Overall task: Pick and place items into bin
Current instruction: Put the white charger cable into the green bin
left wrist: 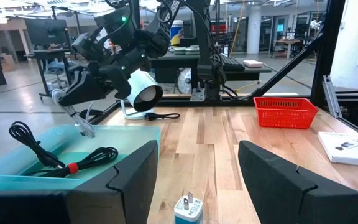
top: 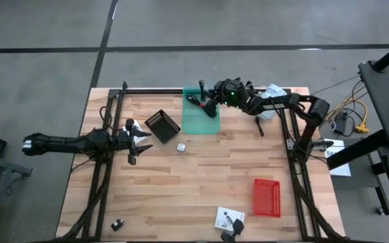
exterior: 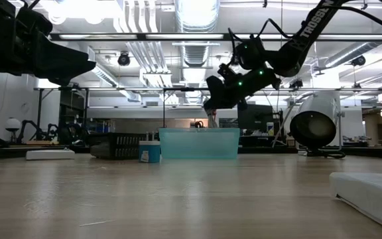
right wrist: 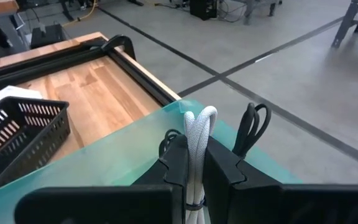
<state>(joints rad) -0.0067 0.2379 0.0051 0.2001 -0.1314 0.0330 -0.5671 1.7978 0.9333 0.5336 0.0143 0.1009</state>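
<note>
My right gripper (top: 211,108) hovers over the translucent teal bin (top: 201,116) at the far edge of the table, shut on a bundle of white braided cord (right wrist: 200,127). A coiled black cable (left wrist: 59,159) lies inside the bin. My left gripper (top: 139,138) waits open at the table's left, pointing across the table. A small white plug cube (top: 180,146) sits on the wood in front of it. A flat white packet (top: 229,218) and a small black piece (top: 118,225) lie near the near edge. My right gripper pinches the white braided cord between its two fingers (right wrist: 178,163). The cord's folded loop (right wrist: 201,119) sticks out past the fingertips. The fingers slant down toward the bin from the table's right side. The cord is lifted clear, its end (left wrist: 83,126) over the bin's opening.
A black mesh basket (top: 162,125) stands left of the bin, between it and my left gripper. A red basket (top: 267,197) sits near the right near corner. A small black cable (top: 258,125) lies right of the bin. Black frame rails run along both table sides.
</note>
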